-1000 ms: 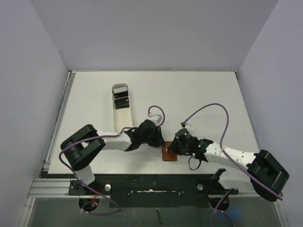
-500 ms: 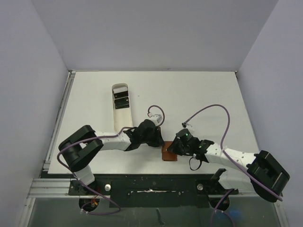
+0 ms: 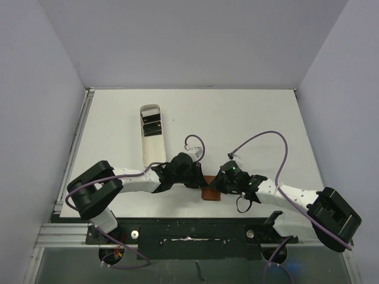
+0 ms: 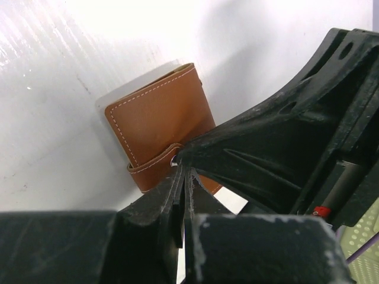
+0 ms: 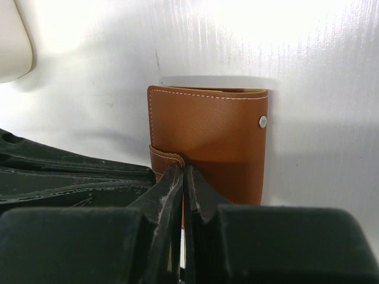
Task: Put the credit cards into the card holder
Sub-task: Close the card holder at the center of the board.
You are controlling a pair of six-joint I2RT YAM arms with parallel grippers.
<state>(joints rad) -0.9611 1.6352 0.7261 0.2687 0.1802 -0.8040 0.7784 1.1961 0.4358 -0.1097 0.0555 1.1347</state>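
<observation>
Swung the left elbow out toward 8 o'clock over the last second and eased the left gripper [image 3: 198, 177] closer to the wallet [image 3: 211, 194]; barely shifted the right gripper [image 3: 221, 184]. From above, find the wallet at 6 o'clock on the table [image 3: 249, 118], close to the near edge, lying flat and folded shut, brown outside up. Left gripper at its 10 o'clock, right gripper at its 1 o'clock, tips of both meeting over its far part. In the left wrist view, jaws pressed together, tips right at the end of the tab [image 4: 155, 165]; cannot tell whether pinching the tab or only touching it. Same in the right wrist view: jaws closed with no gap, tips resting on the wallet just beside the tab's end; hold on anything not clear. Small metal stud [image 5: 262, 122] near the wallet's 2 o'clock corner in that view. Cards [image 3: 152, 124] well apart, at 10 o'clock from the wallet, lying dark in the far end of the tray [image 3: 153, 151].
</observation>
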